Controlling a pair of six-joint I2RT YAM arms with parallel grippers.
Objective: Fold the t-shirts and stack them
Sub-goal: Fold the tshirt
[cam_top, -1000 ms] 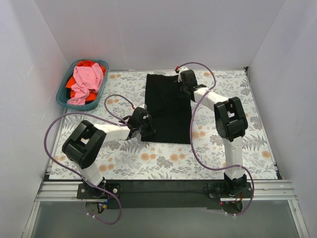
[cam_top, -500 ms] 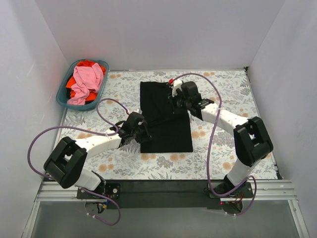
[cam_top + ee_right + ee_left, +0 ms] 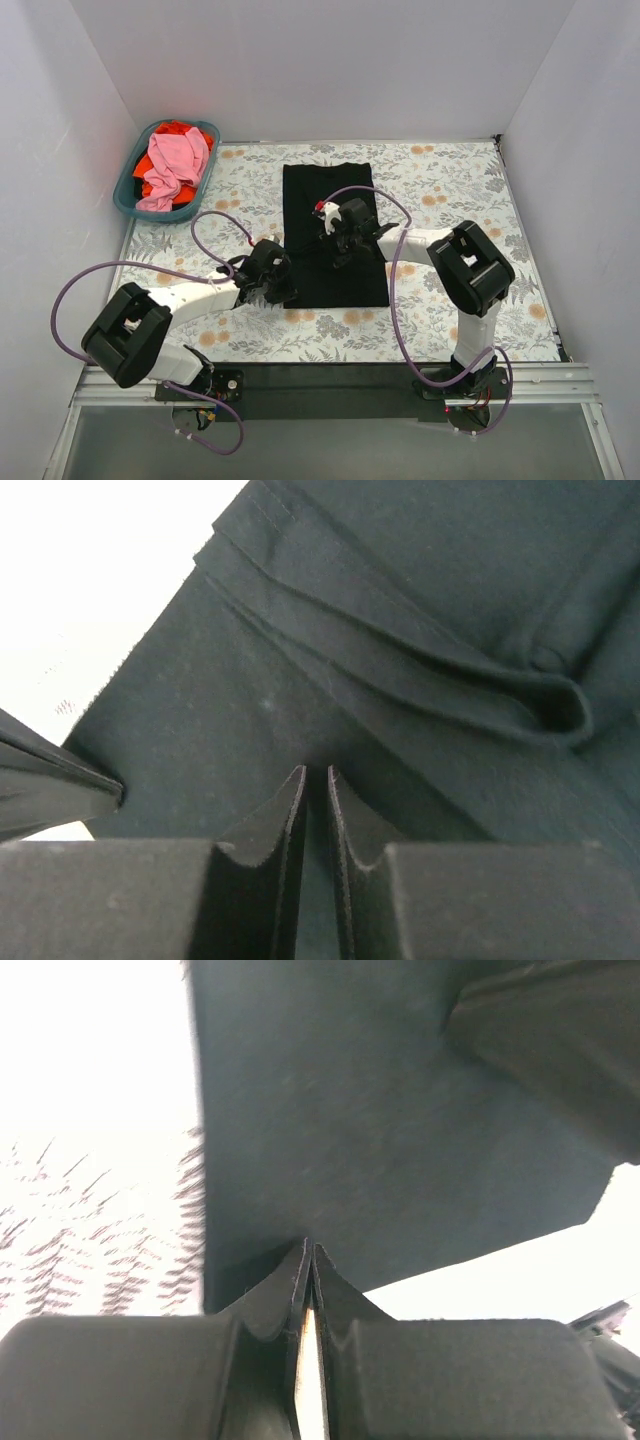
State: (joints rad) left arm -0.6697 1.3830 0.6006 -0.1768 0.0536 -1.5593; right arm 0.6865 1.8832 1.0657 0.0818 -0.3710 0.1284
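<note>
Black tee [image 3: 320,200] lay mid-table [image 3: 450,300] as a long rectangle, shifted left and squared up versus a second earlier. Pink tee [image 3: 172,160] and orange tee [image 3: 172,127] sat in the basket [image 3: 128,195], far left. Right gripper [image 3: 345,240] had moved from the tee's far right edge to its middle and was shut on top of the cloth, not holding it. Left gripper [image 3: 272,285] was clenched on the near-left corner. Probably mid-fold; stacking not started.
</note>
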